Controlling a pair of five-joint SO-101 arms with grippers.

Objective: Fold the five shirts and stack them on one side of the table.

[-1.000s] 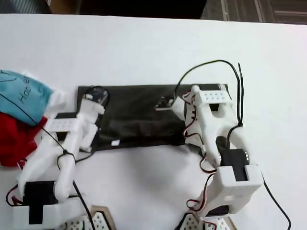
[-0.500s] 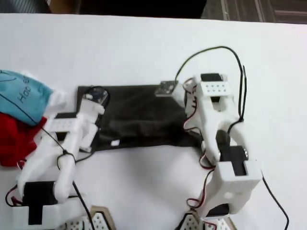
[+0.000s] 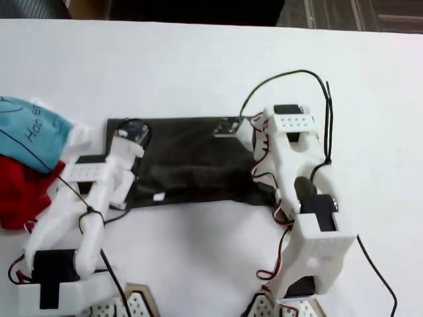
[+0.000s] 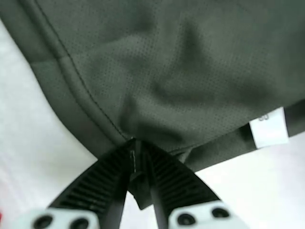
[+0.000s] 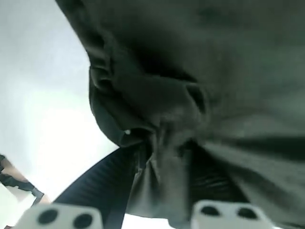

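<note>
**Both grippers clamp the ends of a dark shirt**

A dark grey shirt lies as a long, flattened band across the middle of the white tabletop, stretched between the two arms. The left gripper is clenched on a stitched edge at the shirt's left end. Its ribbed black fingers meet over a small tuck of fabric, and the cloth around them lies flat against the tabletop. A white label pokes out from the shirt's near edge, a little way along from that grip.

The right gripper grasps the opposite end, with a thick bunch of fabric pinched between its fingers and creased folds gathered just beyond them. In the high view, this end of the shirt sits under the right arm's white wrist.

At the left edge of the tabletop, well apart from the dark shirt, a teal shirt and a red shirt lie crumpled and touching each other, the red one nearer the arm bases.
</note>
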